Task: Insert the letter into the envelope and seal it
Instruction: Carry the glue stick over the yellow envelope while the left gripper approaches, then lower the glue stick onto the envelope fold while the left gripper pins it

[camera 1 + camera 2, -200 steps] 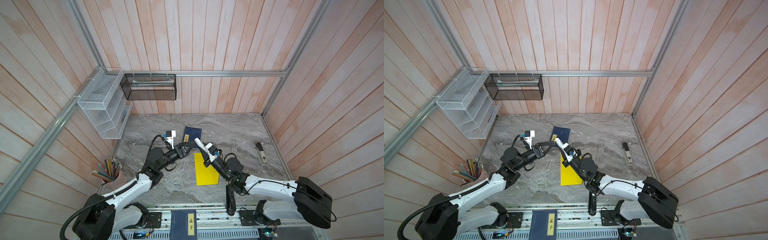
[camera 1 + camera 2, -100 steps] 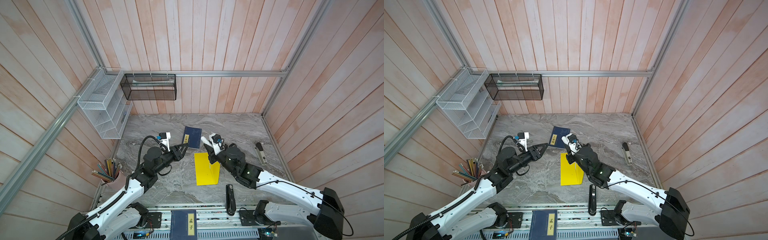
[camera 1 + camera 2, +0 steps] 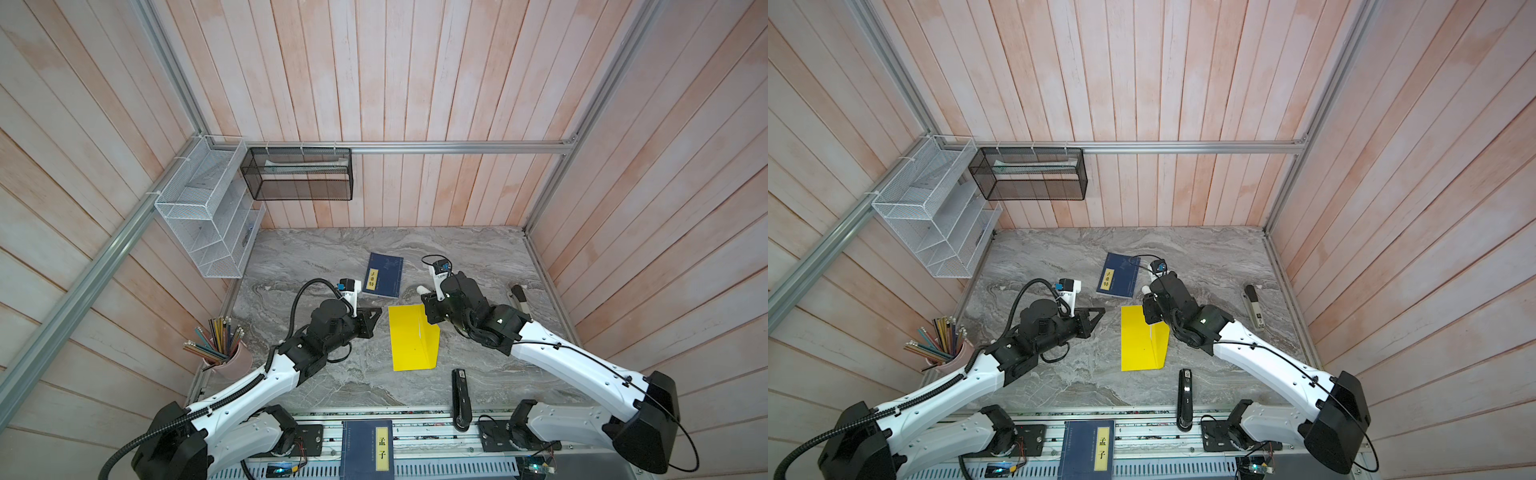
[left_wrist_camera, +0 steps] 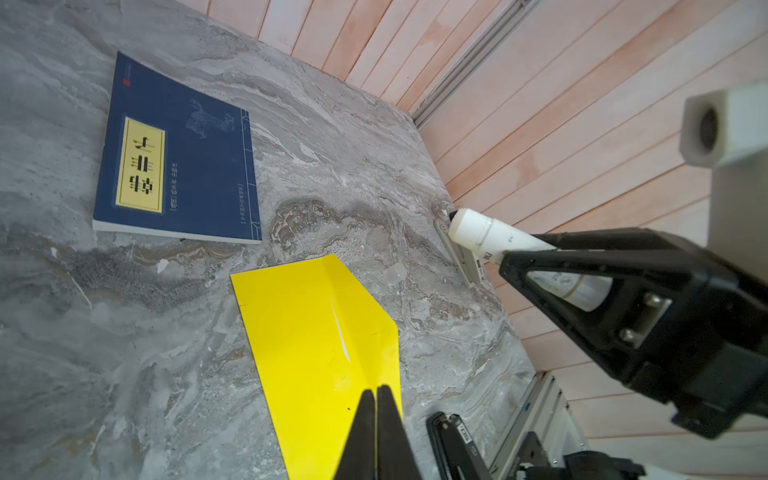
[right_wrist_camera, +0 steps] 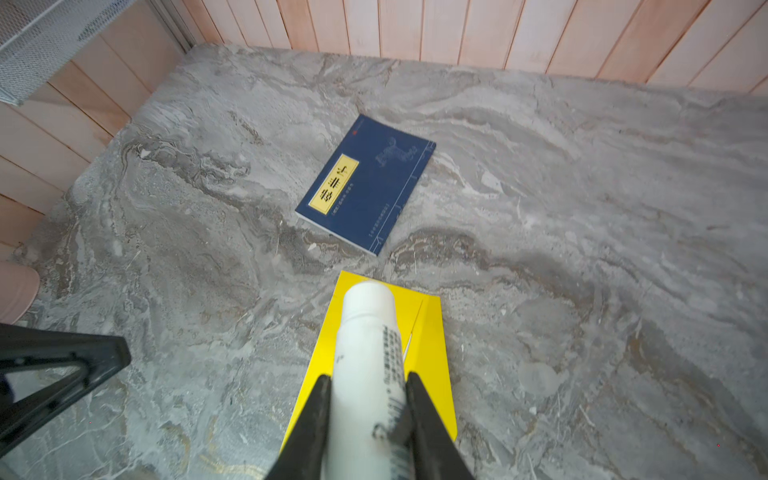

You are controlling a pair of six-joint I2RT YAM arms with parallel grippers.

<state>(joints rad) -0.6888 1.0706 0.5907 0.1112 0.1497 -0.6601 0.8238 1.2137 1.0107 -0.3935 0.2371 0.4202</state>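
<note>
The bright yellow envelope (image 3: 409, 340) (image 3: 1140, 340) lies on the marble table with its long flap (image 4: 380, 332) creased along the right side. The letter is hidden; only a thin white sliver (image 4: 340, 332) shows near the crease. My right gripper (image 3: 430, 303) (image 5: 368, 376) hovers over the envelope's far end, shut on a white glue tube (image 5: 368, 324) (image 4: 482, 232) whose tip points toward the blue book. To the left of the envelope, my left gripper (image 3: 379, 311) (image 4: 377, 388) is shut with nothing between its fingers.
A dark blue book (image 3: 384, 274) with a yellow label lies just beyond the envelope. A black stapler-like tool (image 3: 460, 399) lies near the front edge and a grey tool (image 3: 519, 297) at the right. A pencil cup (image 3: 232, 357) and wire racks (image 3: 208, 216) stand left.
The two grippers, close together above the envelope a second ago, have drawn apart. The left one pulled back left and shut. The right one still holds the tube.
</note>
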